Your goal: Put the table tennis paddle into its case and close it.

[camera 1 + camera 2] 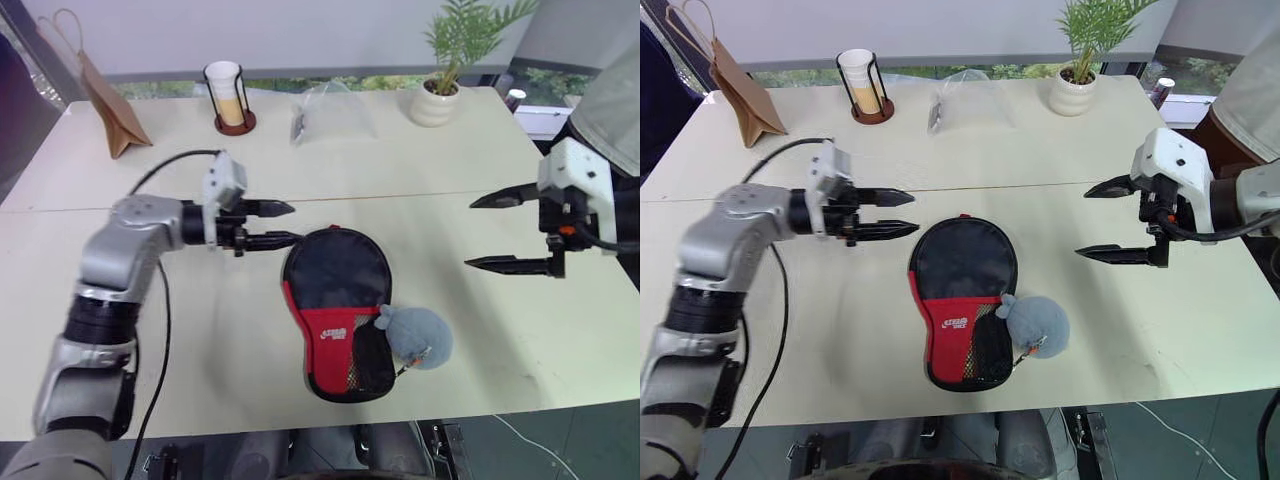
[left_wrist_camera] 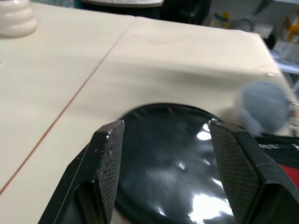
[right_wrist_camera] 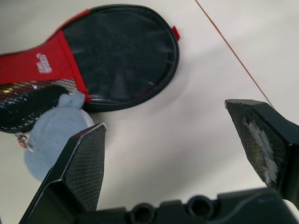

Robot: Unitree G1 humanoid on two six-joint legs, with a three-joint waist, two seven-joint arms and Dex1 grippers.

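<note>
1. Head views: the case [image 1: 337, 305] lies flat on the table [image 1: 480, 330], closed around its rim, round black end away from the robot, red panel and mesh pocket toward the near edge. The fuzzy grey ball charm [image 1: 417, 335] rests on the table, touching the right side of the case. The table tennis paddle cannot be seen anywhere
2. Head views: the left gripper [image 1: 281, 224] is held above the table just left of the round end of the case, fingers pointing right, partly open, holding nothing. The right gripper [image 1: 479, 232] is held well right of the case, fingers pointing left, spread wide, empty
3. Head views, far edge of the table: a brown paper bag [image 1: 108, 105], a cup in a black holder [image 1: 229, 95], a clear plastic bag [image 1: 330, 115] and a potted plant [image 1: 447, 70]
4. Left wrist view: the two fingers [image 2: 106, 161] stand apart with nothing between them; the black end of the case lies beyond, the charm farther off
5. Right wrist view: the fingers [image 3: 84, 165] stand wide apart over bare table; case and charm lie beyond them, untouched
</note>
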